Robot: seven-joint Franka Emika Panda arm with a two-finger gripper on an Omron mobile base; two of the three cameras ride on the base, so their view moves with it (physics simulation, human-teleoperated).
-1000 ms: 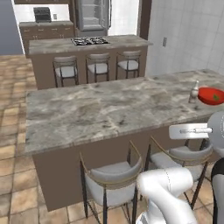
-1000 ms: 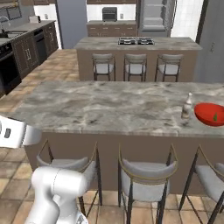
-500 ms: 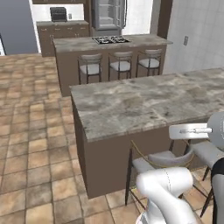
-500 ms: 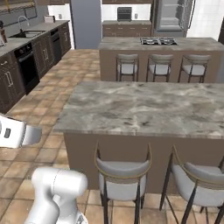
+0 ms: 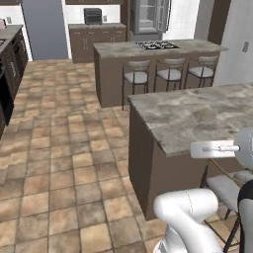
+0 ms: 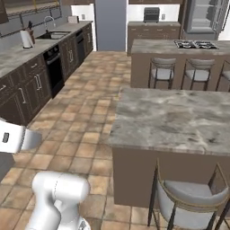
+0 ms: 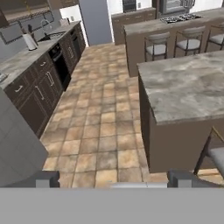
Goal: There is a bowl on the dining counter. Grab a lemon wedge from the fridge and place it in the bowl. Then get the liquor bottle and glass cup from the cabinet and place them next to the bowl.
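The gripper point(image 7: 111, 178) hangs with fingers spread wide, holding nothing, above the tiled floor point(image 7: 100, 127); the dining counter point(image 7: 183, 87) lies just right, the fridge point(image 5: 149, 17) far beyond

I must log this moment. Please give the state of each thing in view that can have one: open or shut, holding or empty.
Hand: open, holds nothing.
Fridge: doors shut.
Dining counter: the part in view is bare.
Stools at the hob counter: pushed in, no one seated.
Oven: door shut.
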